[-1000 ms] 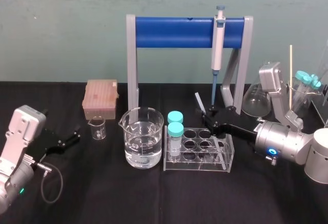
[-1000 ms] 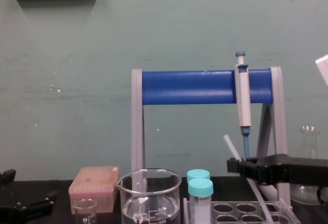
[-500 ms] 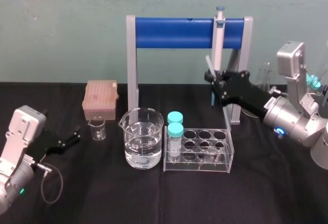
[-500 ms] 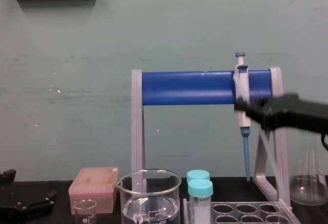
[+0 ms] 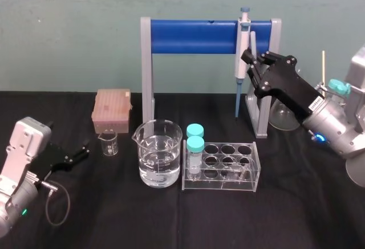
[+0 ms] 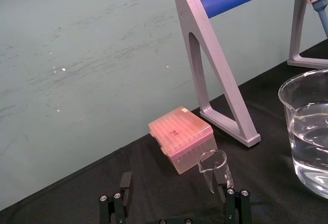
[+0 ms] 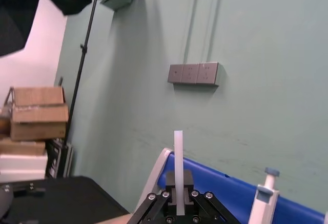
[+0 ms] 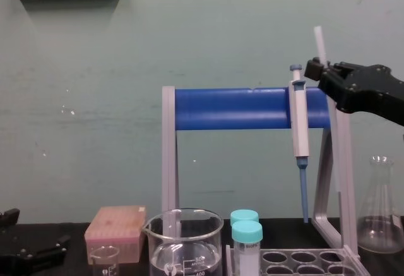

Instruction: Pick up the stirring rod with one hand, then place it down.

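One stirring rod (image 7: 178,167) pinched, prob. near-top, in rt pincer (image 7: 178,206); lt pincer (image 5: 83,151) spread, parked.

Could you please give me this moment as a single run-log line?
stage: stirring rod held aloft | right gripper: shut on it, up by blue stand bar | left gripper: open, parked low at left

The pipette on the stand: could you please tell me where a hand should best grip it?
I'd grip the pipette on its wide white body, coming from the front. It hangs upright on the blue bar; its blue tip is too thin. The right hand, holding the rod, crowds its right side.
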{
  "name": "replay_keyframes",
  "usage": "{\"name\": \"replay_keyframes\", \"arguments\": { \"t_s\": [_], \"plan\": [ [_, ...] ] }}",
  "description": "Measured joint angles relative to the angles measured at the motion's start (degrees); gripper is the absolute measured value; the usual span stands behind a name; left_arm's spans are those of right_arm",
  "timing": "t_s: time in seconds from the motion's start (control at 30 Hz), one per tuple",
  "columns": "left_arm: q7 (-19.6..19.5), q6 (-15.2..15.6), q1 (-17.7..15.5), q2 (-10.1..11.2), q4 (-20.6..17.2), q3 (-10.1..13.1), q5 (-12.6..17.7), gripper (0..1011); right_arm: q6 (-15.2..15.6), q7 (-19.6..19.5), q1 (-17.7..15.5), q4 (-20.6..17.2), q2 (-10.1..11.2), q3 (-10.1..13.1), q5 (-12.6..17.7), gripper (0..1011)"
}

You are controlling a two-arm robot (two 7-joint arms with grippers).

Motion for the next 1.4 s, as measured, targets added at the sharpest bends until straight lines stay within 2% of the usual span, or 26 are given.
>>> {"name": "replay_keyframes", "arguments": {
  "t_s": [0.13, 0.37, 1.4],
  "plan": [
    [0.0, 0.0, 0.0, 0.0, 0.0, 0.0, 0.0, 1000, -0.02, 2.11, -0.83, 1.63, -0.65, 1.3, 2.73, 72],
    [0.0, 0.0, 0.0, 0.0, 0.0, 0.0, 0.0, 1000, 1.39, 3.69, -1.66, 3.59, -0.91, 2.13, 3.92, 71],
    [0.0, 0.0, 0.0, 0.0, 0.0, 0.0, 0.0, 1000, 1.04, 3.61, -1.48, 3.22, -0.92, 1.99, 3.82, 71]
  ]
}}
